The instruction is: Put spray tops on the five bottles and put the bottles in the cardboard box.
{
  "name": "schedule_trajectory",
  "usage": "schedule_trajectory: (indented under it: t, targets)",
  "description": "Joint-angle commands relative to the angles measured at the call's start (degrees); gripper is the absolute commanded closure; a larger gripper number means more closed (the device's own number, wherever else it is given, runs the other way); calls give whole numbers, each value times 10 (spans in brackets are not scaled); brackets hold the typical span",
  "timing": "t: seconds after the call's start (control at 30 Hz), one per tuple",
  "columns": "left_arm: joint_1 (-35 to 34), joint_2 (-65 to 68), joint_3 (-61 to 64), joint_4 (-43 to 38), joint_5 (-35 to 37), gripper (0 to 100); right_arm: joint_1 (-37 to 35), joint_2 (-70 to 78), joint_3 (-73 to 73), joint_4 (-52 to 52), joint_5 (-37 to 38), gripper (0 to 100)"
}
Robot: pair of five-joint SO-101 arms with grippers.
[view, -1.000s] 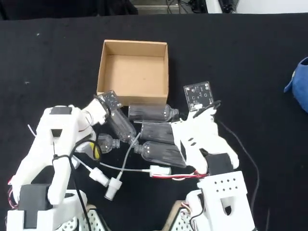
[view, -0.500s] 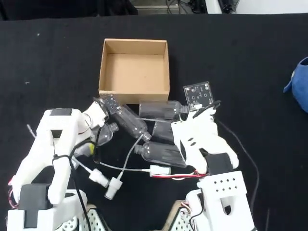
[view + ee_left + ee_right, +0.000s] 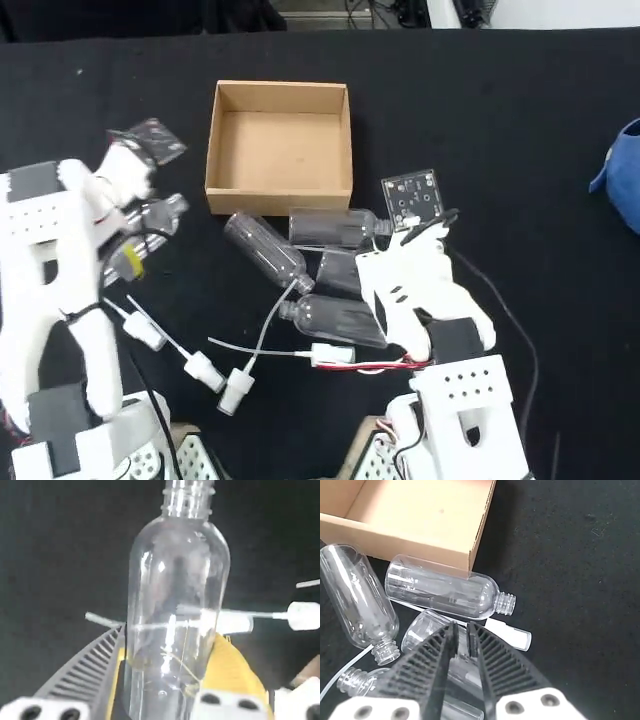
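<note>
Clamping a clear bottle [image 3: 175, 605] lengthwise, left fingers [image 3: 85, 672], neck pointing outward, right fingers [image 3: 430, 665] nearly together

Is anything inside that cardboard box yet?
No, empty. The cardboard box shows a bare brown floor in the high view; clear bottles lie outside it on the black table.

The table is covered by a black cloth [image 3: 520, 130], which is also seen as the dark ground in the right wrist view [image 3: 580, 555]. At the right edge of the high view a blue object [image 3: 624, 185] is cut off by the frame — what it is cannot be told. Beyond the table's far edge a tangle of dark cables [image 3: 372, 12] is seen, and near it, further right, a pale surface [image 3: 560, 10]. A small light speck [image 3: 79, 71] is noted on the cloth — toward the far left corner.
</note>
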Motion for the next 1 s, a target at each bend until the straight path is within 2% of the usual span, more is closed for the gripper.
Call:
schedule_trajectory:
  t: [0.0, 0.17, 0.27, 0.37, 0.43, 0.53, 0.7, 0.8, 0.97]
  targets:
    - [-120, -3, -19, 8, -3, 949, -4, 2, -4, -13, 0, 972]
    - [-300, -2, 52, -56, -3, 949, -6, 2, -4, -13, -1, 972]
    - [-395, 9, 121, -136, -4, 949, -6, 2, -4, -12, -2, 972]
    - [-458, 53, 165, -216, -4, 949, -6, 2, -4, -12, -3, 972]
    - [-485, 93, 161, -230, -4, 948, -6, 2, -4, -12, -3, 972]
    - [-502, 137, 135, -229, -10, 935, -6, 2, 2, -16, -1, 972]
    - [-502, 155, 113, -229, -59, 767, -6, 2, 5, -16, -1, 972]
    - [-489, 156, 81, -226, -56, 780, -6, 2, 5, -17, 1, 972]
    - [-447, 163, 7, -163, -61, 787, -6, 2, 5, -17, 1, 972]
